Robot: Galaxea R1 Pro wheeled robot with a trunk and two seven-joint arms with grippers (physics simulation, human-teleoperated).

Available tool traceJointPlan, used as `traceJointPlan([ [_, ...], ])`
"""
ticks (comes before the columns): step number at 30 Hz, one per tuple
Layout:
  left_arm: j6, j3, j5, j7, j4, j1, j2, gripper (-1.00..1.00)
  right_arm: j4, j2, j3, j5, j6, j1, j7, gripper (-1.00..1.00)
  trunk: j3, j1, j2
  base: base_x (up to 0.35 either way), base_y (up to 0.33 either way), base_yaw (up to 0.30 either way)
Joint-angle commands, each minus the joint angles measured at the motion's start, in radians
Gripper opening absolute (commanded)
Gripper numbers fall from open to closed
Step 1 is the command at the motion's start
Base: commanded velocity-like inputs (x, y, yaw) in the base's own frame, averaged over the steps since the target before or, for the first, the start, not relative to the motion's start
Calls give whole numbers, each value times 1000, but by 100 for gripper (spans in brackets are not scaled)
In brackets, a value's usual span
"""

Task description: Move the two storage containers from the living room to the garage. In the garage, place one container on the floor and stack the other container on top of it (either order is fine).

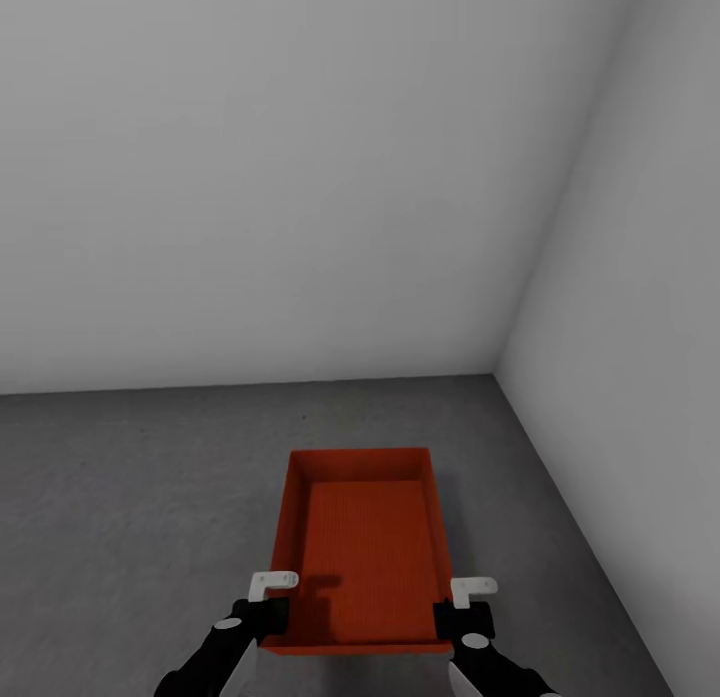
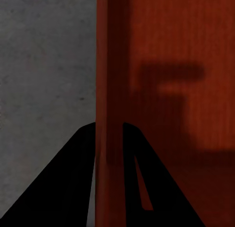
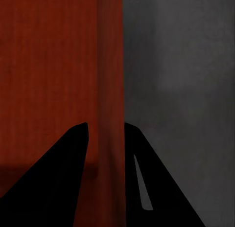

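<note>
Now one orange-red storage container (image 1: 362, 542) is seen from the head camera in the garage, over the dark grey concrete floor (image 1: 120, 517), not far from the corner where the two plain white walls (image 1: 300, 177) meet. It is open at the top, with nothing inside, and its long sides run away from the robot toward the back wall. From these pictures I cannot tell if its bottom touches the floor or is a little above it. The left hand (image 1: 268, 602) is at the left long wall of the container, close to the near corner, and the right hand (image 1: 462, 605) is at the right long wall, also close to the near corner. In the left wrist view the thin wall of the container (image 2: 110, 90) stands between the two dark fingers (image 2: 63, 188) of the left hand (image 2: 108, 126), one finger outside over the floor (image 2: 44, 80) and one inside over the red bottom, so this hand is closed on the wall. A shadow of the hand lies on the red bottom. In the right wrist view the same is seen: the wall of the container (image 3: 110, 80) passes between the fingers (image 3: 54, 183) of the right hand (image 3: 106, 125), which is closed on it, with the grey floor (image 3: 181, 90) on the outer side.
</note>
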Motion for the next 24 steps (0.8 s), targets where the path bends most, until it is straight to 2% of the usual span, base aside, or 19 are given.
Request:
traceJointPlan([
  [1, 7, 5, -13, 41, -4, 0, 13, -100, 3, -42, -10, -16, -9, -1, -11, -100, -1, 0, 0, 213, 0, 0],
  [24, 6, 2, -13, 43, -4, 0, 14, -100, 3, -43, -10, -16, -10, -1, -9, -100, -1, 0, 0, 16, 0, 0],
])
